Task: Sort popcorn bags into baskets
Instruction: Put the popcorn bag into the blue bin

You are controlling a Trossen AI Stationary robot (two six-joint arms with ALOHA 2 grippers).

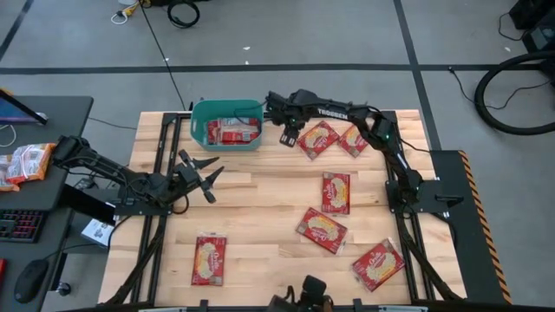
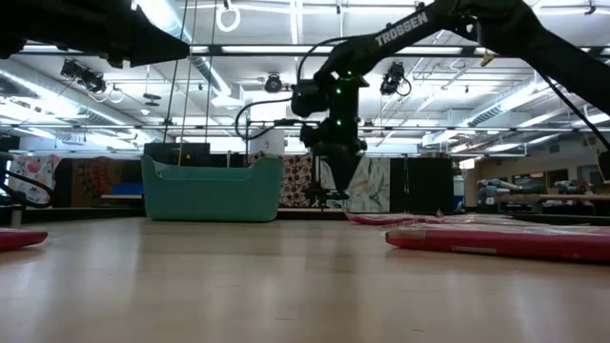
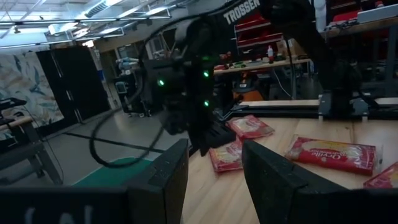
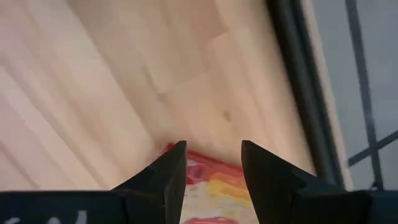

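The right gripper (image 1: 289, 135) hangs above the pale wooden table (image 1: 260, 208) just right of the teal plastic rectangular basket (image 1: 199, 113), its fingers spread with nothing between them; in the right wrist view a flat red popcorn bag (image 4: 208, 186) lies just beyond the fingertips. The basket sits at the table's far edge and holds red popcorn bags (image 1: 232, 132). Six more lie flat on the table: two (image 1: 317, 139) (image 1: 353, 139) near the right gripper, three (image 1: 336, 192) (image 1: 322, 230) (image 1: 378, 264) on the right half, one (image 1: 209, 260) near the front left. The left gripper (image 1: 206, 178) waits released over the left side, well apart from any bag
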